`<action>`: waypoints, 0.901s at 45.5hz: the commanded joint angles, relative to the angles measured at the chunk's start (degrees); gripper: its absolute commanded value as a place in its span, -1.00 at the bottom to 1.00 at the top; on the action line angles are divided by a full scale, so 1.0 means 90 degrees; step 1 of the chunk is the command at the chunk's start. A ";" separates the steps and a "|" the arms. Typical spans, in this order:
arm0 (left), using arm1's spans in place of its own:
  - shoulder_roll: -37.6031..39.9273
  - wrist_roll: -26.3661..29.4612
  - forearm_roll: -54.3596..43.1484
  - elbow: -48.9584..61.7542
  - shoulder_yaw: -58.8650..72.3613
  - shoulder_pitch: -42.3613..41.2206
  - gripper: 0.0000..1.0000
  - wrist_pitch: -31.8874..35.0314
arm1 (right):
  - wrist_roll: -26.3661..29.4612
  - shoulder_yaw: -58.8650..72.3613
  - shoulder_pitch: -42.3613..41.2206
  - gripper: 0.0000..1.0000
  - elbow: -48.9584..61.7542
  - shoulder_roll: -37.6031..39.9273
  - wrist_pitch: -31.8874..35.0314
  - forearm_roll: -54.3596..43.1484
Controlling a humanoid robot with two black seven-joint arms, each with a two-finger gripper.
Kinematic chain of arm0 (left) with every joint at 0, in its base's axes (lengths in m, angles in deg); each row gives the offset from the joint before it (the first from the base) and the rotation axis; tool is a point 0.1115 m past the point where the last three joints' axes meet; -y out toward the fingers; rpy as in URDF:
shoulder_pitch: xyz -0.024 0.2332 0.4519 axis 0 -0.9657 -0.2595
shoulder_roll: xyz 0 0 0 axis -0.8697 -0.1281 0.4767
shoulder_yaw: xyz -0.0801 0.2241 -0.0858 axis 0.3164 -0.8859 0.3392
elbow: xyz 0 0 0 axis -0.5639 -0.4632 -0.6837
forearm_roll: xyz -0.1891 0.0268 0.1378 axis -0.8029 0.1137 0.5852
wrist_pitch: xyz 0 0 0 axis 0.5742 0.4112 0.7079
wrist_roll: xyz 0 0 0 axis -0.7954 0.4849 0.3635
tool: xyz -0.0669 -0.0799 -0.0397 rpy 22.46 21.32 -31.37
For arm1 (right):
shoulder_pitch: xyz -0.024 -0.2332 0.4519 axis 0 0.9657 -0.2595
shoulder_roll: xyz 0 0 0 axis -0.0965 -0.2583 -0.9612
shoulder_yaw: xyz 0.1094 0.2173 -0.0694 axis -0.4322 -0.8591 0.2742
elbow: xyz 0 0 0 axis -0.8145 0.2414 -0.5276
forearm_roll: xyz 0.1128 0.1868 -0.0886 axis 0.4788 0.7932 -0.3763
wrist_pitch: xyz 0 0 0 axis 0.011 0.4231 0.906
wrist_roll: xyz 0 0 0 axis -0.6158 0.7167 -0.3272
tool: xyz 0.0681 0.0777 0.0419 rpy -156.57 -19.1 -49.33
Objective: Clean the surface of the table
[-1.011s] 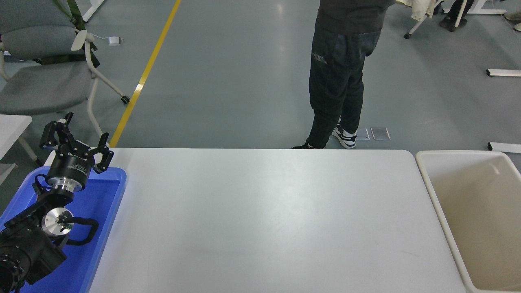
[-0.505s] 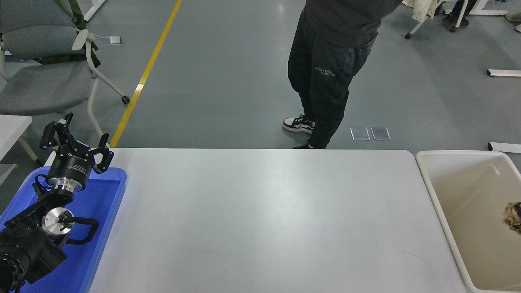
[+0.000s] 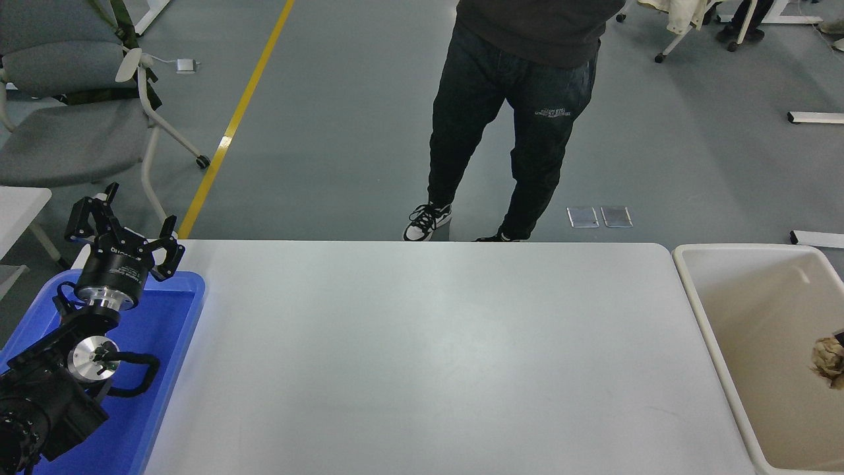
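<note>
The white table surface [image 3: 422, 356] is being flanked by a beige tub [image 3: 738, 396] at right and a blue tray [image 3: 173, 356] at left. A person [image 3: 521, 99] is seen standing beyond it. The left gripper [image 3: 122, 227] is being held spread above the tray. A crumpled brownish wad [image 3: 827, 359] is seen over the tub at the right edge.

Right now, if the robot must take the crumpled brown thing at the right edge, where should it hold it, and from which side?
Probably from above, pinching the crumpled brown wad across its bunched middle. It sits over the beige tub, whose wall blocks a sideways approach from the table surface. It is partly cut off by the picture's edge, so its full shape is unclear.
</note>
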 commanded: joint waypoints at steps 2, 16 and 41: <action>0.0000 0.0000 0.0000 -0.0002 0.0000 0.0009 1.00 0.0000 | 0.0009 0.0091 0.0060 0.96 -0.0001 -0.0075 -0.0261 -0.0003; 0.0000 0.0000 0.0000 0.0008 0.0000 0.0009 1.00 0.0000 | -0.0001 -0.0192 0.0041 0.95 -0.0011 -0.0124 -0.0261 0.0046; 0.0000 0.0000 0.0000 -0.0002 0.0000 0.0009 1.00 0.0000 | 0.0009 -0.3589 -0.0116 0.96 -0.0664 0.0403 0.0598 0.1775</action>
